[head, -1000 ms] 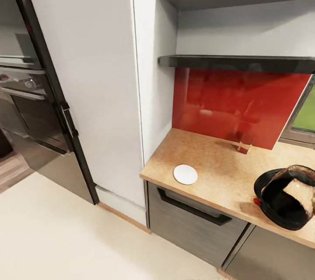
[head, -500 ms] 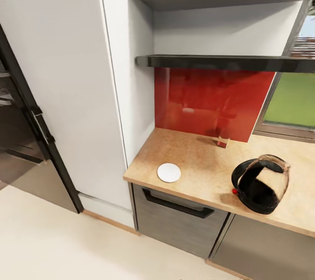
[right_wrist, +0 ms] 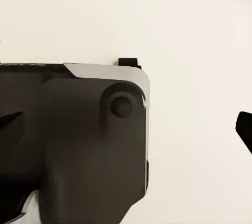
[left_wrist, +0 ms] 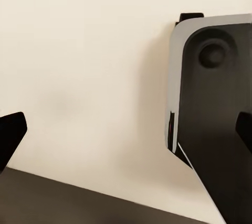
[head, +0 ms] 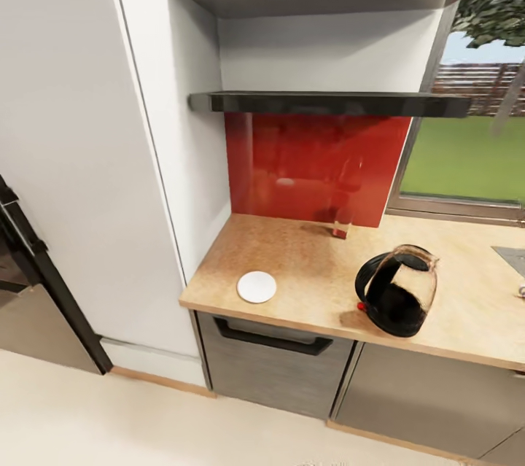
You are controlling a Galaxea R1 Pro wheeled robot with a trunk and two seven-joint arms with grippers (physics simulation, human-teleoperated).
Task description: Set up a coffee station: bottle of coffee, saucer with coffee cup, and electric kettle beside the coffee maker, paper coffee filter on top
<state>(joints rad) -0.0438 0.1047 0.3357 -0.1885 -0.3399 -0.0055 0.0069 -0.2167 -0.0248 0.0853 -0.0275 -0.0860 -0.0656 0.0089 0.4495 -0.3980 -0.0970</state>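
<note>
From the head camera, the countertop is a light wood top over grey cabinet fronts. The electric kettle stands on it, clear glass with a black handle and base and a small red switch at its foot. Whether there is water inside cannot be told. The saucer lies flat near the front edge, well apart from the kettle, and nothing sits on it. A small clear glass with red at the bottom stands at the back, just in front of the shiny red wall panel. Above that hangs the kitchen shelf, a thin black slab seen edge-on, so its top is hidden. A window shows green grass. No words or labels can be read. From the left wrist camera, the left gripper has its two dark fingertips wide apart over the pale floor, beside the robot's dark base. From the right wrist camera, the right gripper also has its fingertips wide apart, holding nothing.
</note>
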